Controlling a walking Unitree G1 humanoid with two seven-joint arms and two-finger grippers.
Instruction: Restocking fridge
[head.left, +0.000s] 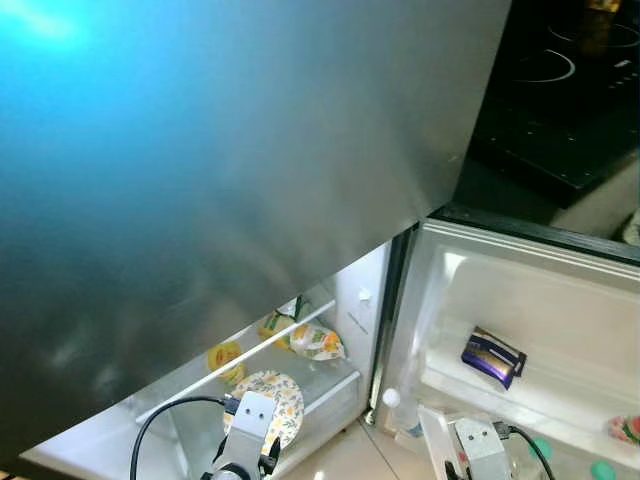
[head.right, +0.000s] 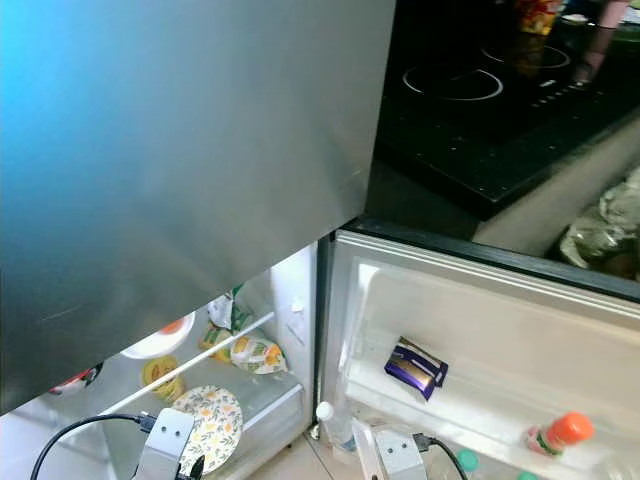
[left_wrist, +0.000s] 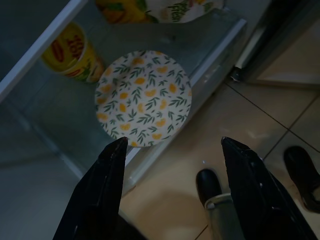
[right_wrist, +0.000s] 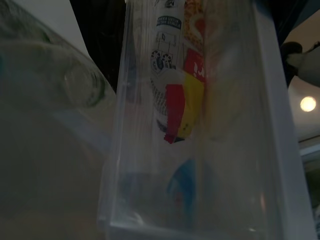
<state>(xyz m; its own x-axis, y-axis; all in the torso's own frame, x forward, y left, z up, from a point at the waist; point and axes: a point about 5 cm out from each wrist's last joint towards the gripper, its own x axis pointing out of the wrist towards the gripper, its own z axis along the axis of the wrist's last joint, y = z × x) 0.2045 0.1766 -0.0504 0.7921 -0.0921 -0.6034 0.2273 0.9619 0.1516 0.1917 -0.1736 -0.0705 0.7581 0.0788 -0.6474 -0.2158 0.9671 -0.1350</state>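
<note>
Grey fridge door (head.left: 230, 140) fills the upper left, with the open fridge below it. On the glass shelf (left_wrist: 75, 130) a round plate (left_wrist: 143, 97) with orange fruit print lies flat, no long axis, a yellow cup (left_wrist: 72, 52) beside it. Left tool (left_wrist: 172, 165) hovers near it, fingers wide apart. Right, a purple packet (head.left: 492, 356) lies tilted in the door tray (head.left: 560, 395). Right tool: state unclear, its wrist view blurred by clear plastic.

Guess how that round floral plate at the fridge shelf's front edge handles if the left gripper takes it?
The plate looks rigid and thin, so probably light. Its glossy surface may be slippery. It lies flat on the shelf, so the open left gripper would likely need its rim.
</note>
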